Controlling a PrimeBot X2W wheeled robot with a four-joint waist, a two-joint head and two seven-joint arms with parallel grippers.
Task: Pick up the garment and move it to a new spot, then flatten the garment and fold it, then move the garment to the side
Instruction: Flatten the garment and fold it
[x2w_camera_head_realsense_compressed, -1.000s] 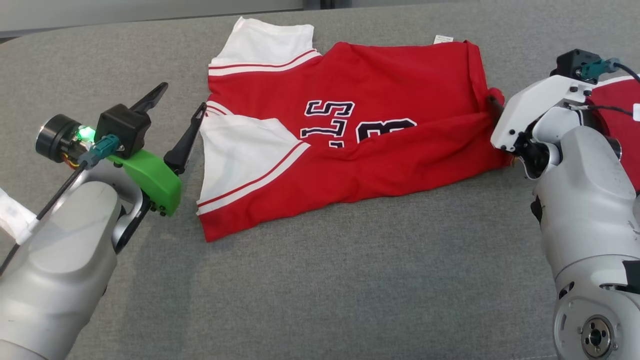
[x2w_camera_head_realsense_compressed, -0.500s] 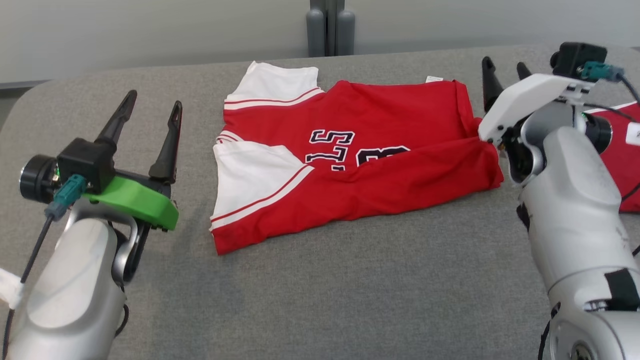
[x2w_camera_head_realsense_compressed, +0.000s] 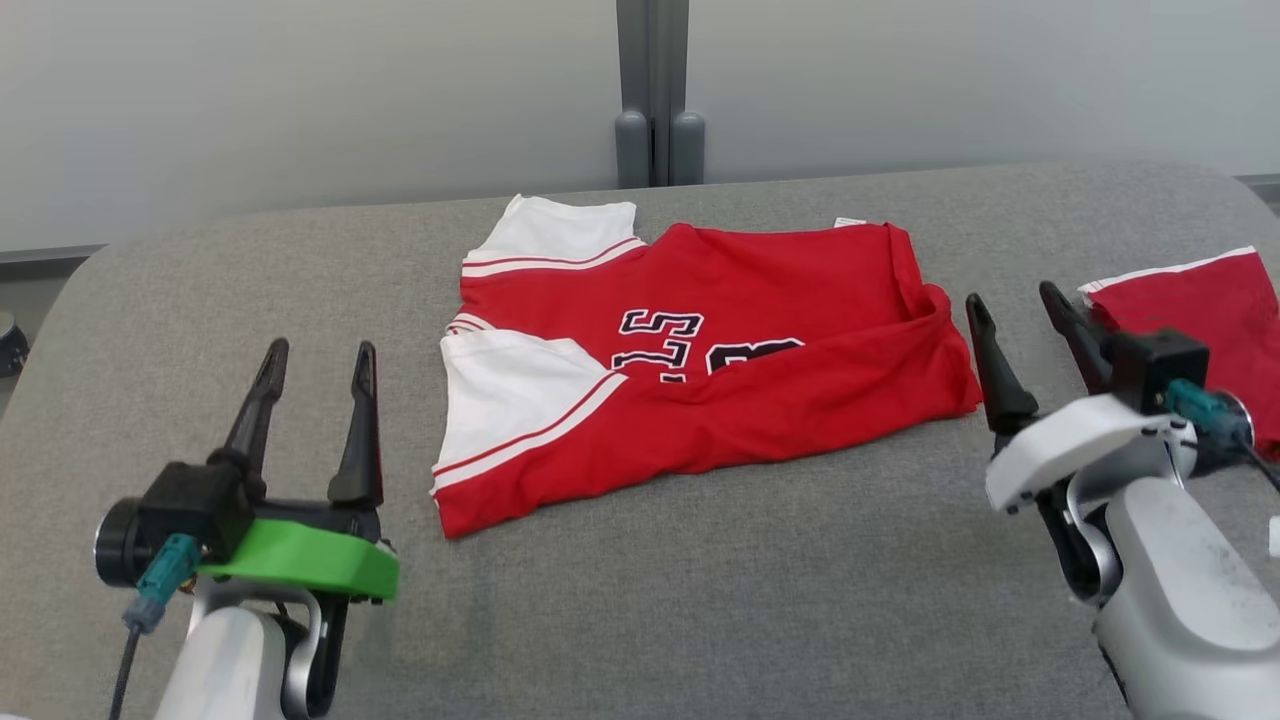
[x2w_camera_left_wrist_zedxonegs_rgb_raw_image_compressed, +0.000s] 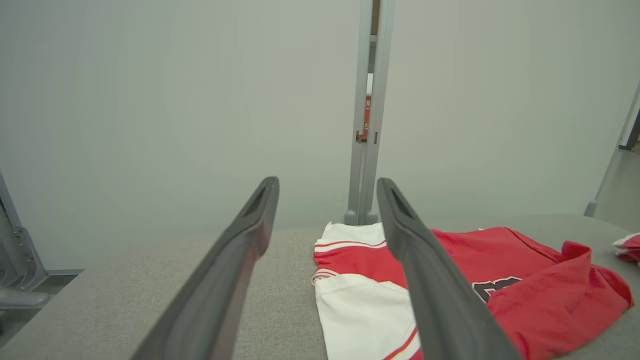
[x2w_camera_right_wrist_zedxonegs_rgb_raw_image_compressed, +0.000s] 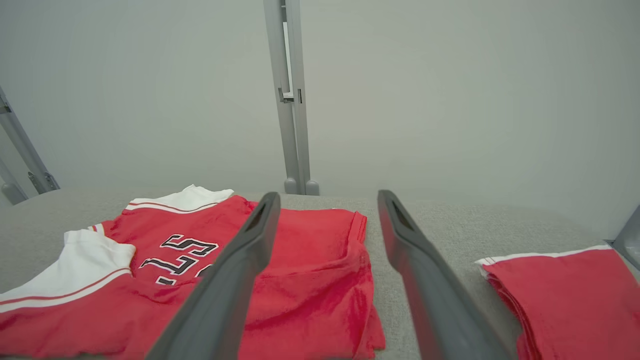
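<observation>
Both arms have drawn back from the jersey's ends toward the robot, and the head camera has tilted up, so the wall post (x2w_camera_head_realsense_compressed: 655, 90) now shows. The left gripper (x2w_camera_head_realsense_compressed: 322, 350) hangs over bare grey padding (x2w_camera_head_realsense_compressed: 700, 600), near the white sleeve, fingers spread and empty. The right gripper (x2w_camera_head_realsense_compressed: 1012, 297) stands just off the jersey's rumpled right edge, likewise spread and holding nothing.

The red-and-white jersey (x2w_camera_head_realsense_compressed: 760, 400) lies mid-table, its near half folded up over the number, which is partly covered. A folded red garment (x2w_camera_head_realsense_compressed: 1200, 300) sits apart at the right.

Folding looks to be the step in hand, with one lengthwise fold laid. The right edge seems bunched, though the angle makes that hard to judge. Next would probably be a grasp on one end's corners, carrying them across to halve the jersey before shifting it aside.
</observation>
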